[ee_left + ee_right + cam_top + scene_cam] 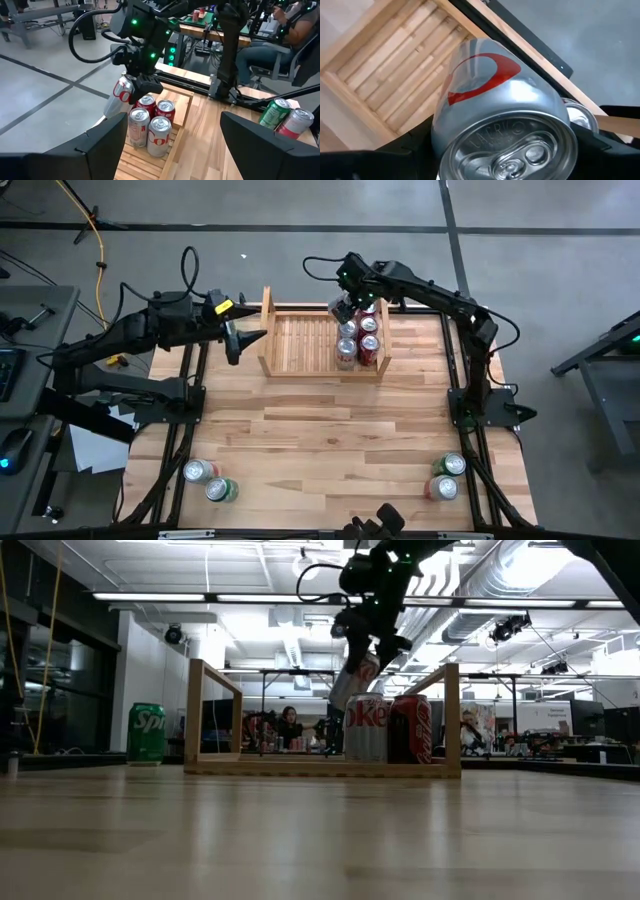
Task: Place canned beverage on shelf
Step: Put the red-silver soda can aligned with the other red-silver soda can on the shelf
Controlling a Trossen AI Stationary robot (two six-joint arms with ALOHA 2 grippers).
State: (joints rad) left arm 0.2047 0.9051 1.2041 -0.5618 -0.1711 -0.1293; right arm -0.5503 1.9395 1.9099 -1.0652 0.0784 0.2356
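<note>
Six cans matter to me right now: five cans (pixel 347 347) stand at the 3 o'clock end of the shelf (pixel 300 330), and one can (pixel 352 313) is in my right claw (pixel 345 310). From above, the shelf sits at 12 o'clock on the table (pixel 330 430). My can hangs over the shelf at about 1 o'clock, close by the five. My left claw (pixel 235 340) waits at 9 o'clock of the shelf, spread wide with nothing in it. Spare cans (pixel 210 480) sit at 7 o'clock and 5 o'clock on the table.

From table height, my right claw (pixel 370 640) comes down from above. The can (pixel 358 675) leans in it, with its bottom above the shelf floor, not yet set down. A green can (pixel 146 733) stands outside the shelf, at its 9 o'clock.

My left wrist sees my right claw (pixel 140 80) pinching the tilted can (pixel 119 95) near its top. It hangs close beside the standing cans (pixel 150 120).

My right wrist sees the can (pixel 495 115) filling the view, lid toward me, with shelf slats (pixel 395 75) beyond it.

I think this can is full, so a bit heavy. Its wall is smooth, slippery and thin, and a hard squeeze would dent it. The best hold is across the round sides near the stiff top rim. It should be stood straight before I let go.
</note>
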